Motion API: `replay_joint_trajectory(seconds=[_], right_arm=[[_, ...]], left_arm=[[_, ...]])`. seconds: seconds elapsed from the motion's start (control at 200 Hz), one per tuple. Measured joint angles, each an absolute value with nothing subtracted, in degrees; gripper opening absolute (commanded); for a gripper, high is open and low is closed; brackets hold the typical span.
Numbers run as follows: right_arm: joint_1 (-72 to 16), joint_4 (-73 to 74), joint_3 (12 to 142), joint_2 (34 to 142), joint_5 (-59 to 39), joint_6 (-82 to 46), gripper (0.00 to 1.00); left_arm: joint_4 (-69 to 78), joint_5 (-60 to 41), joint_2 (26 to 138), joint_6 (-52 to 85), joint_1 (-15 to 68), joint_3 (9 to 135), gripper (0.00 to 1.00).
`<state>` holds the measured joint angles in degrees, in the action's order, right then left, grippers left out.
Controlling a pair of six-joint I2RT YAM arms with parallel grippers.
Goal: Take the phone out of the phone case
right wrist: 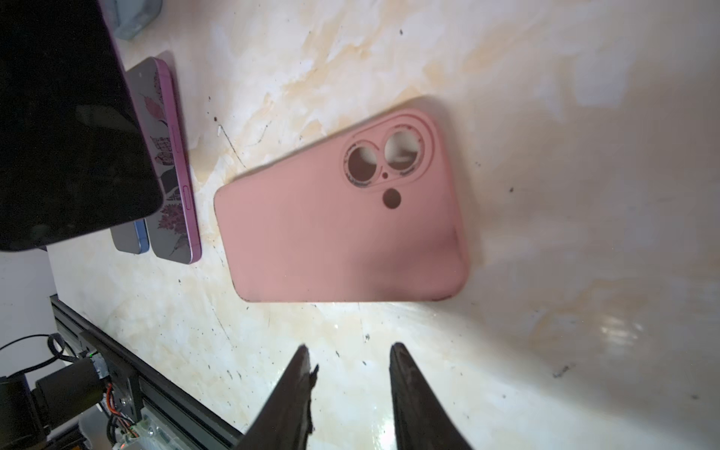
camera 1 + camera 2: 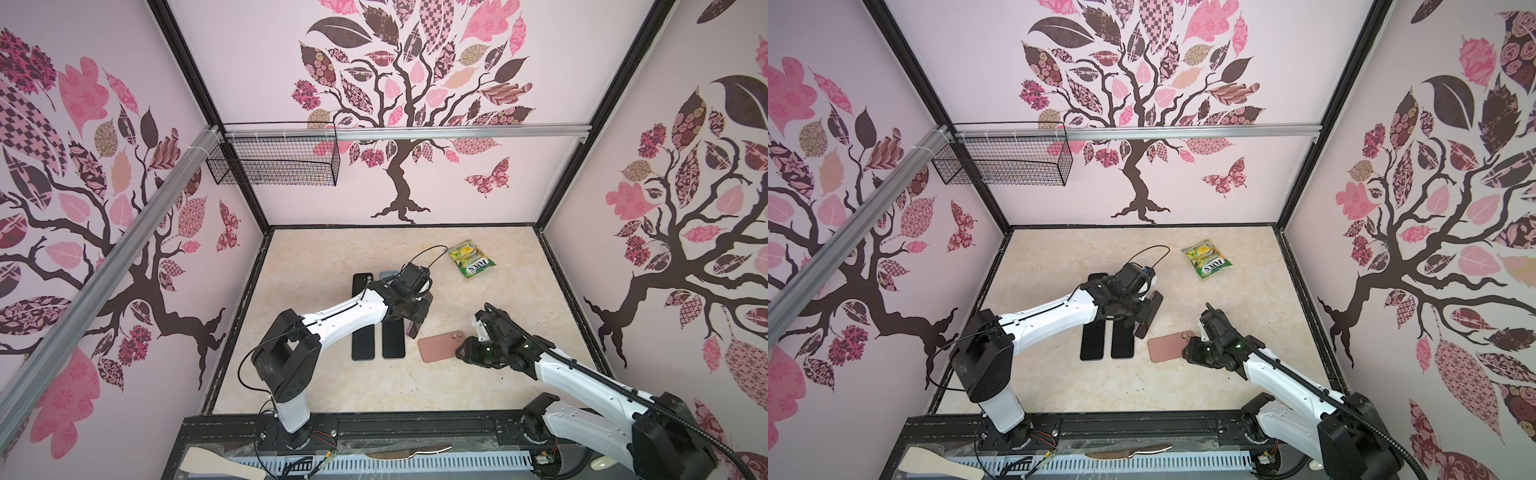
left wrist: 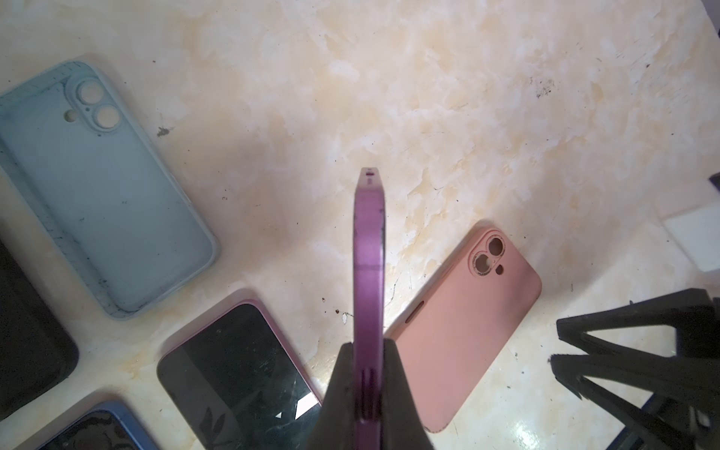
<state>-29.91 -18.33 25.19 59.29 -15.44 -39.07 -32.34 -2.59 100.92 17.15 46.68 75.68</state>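
left gripper (image 3: 368, 348) clamped on purple phone (image 3: 369, 233) | right gripper (image 1: 350, 362) fingers (image 1: 290, 401) parted, holding nothing, beside pink case (image 1: 311, 241) | case flat, open table (image 1: 565, 117) around

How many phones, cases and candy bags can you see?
Phones: 3 (held phone in the left gripper, pinkish phone, blue phone)
Cases: 3 (pink case, blue case, black case)
Candy bag: 1
Total: 7
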Motion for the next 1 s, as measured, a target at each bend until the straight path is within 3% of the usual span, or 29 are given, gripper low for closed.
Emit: replay_joint_trajectory(seconds=[0.23,1.0], right_arm=[[-29.9,-16.3,25.1,60.8,-15.5,-41.8,0.37],[-29.5,-6.7,21.0,64.5,-15.5,-48.2,0.57]], left_arm=[[-36.6,-2.6,102.8,18.8,46.4,76.8,0.00],[-36.7,-9.2,105.4,23.0,46.3,76.8,0.00]])
